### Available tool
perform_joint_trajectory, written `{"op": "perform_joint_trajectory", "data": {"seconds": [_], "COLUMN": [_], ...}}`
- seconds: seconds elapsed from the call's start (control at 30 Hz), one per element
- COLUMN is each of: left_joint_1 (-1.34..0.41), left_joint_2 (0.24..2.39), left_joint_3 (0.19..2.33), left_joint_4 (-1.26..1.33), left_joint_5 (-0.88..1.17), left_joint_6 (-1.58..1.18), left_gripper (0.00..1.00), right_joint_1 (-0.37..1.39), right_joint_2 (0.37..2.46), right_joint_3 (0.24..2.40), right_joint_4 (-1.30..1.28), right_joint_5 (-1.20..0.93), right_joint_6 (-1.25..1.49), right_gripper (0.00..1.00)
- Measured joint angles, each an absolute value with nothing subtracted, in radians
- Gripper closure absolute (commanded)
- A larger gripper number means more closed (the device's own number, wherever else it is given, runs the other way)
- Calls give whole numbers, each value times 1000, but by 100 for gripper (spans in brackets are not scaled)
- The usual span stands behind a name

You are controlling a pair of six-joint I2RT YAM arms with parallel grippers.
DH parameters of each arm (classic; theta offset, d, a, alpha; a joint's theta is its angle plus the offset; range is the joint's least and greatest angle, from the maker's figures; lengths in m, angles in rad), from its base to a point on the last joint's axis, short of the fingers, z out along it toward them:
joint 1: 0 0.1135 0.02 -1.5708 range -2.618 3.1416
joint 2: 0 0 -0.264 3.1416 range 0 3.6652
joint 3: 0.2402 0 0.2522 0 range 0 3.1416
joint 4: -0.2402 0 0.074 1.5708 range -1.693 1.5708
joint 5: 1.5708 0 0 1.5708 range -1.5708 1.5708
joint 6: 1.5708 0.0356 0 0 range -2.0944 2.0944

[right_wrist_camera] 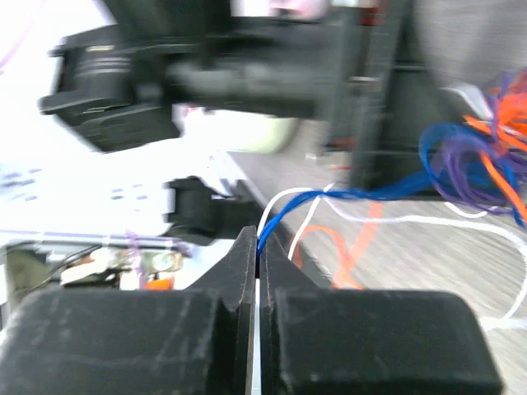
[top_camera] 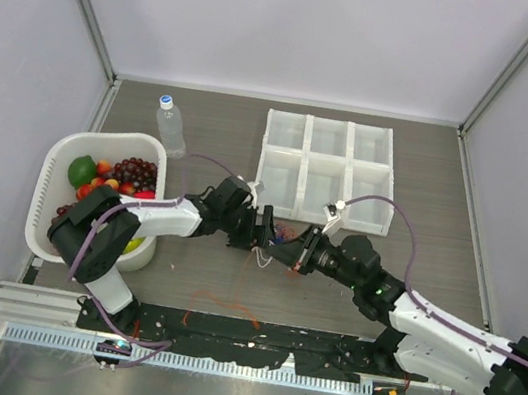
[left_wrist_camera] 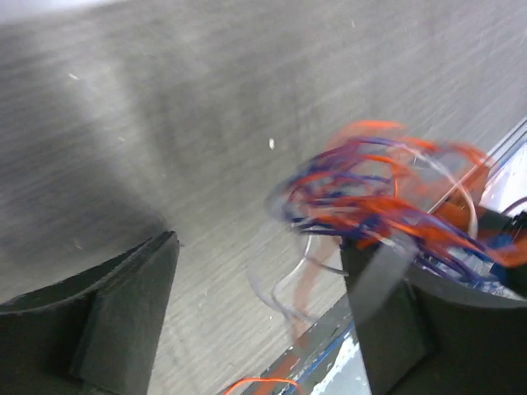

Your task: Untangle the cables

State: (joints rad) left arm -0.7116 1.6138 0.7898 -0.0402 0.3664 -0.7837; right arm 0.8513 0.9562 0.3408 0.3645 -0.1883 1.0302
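Note:
The cables (top_camera: 284, 231) form a small orange, blue-purple and white tangle lifted off the table between my two grippers. My right gripper (right_wrist_camera: 258, 247) is shut on a blue cable (right_wrist_camera: 370, 193) and a white strand beside it, which lead off to the tangle (right_wrist_camera: 486, 156). My left gripper (left_wrist_camera: 259, 304) is open, with the blurred tangle (left_wrist_camera: 379, 197) just above its right finger (left_wrist_camera: 395, 313). A clear-white loop (left_wrist_camera: 288, 288) hangs between the fingers. An orange cable (top_camera: 226, 305) trails from the tangle to the table near the front.
A white basket (top_camera: 52, 193) of fruit stands at the left, with a water bottle (top_camera: 169, 126) behind it. A white compartment tray (top_camera: 325, 167) sits behind the grippers. A black strip (top_camera: 250, 342) runs along the front edge.

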Motion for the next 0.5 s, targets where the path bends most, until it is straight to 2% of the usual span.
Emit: {"op": "perform_joint_trajectory", "data": {"seconds": [0.2,0.5], "left_joint_1": [-637,-546], "left_joint_2": [1605,1512], "left_joint_3": [736,631], "left_joint_4": [48,86], "left_joint_5": [336,303], "left_joint_6": [-825,-826], "left_gripper": [29,30], "right_joint_1": [888,888], "right_joint_2": [842,827], "right_joint_3": [593,1011], "right_joint_4": [287,28], "right_joint_5": [-271,-274], "right_joint_6": [1023,884], "right_gripper": [99,99]}}
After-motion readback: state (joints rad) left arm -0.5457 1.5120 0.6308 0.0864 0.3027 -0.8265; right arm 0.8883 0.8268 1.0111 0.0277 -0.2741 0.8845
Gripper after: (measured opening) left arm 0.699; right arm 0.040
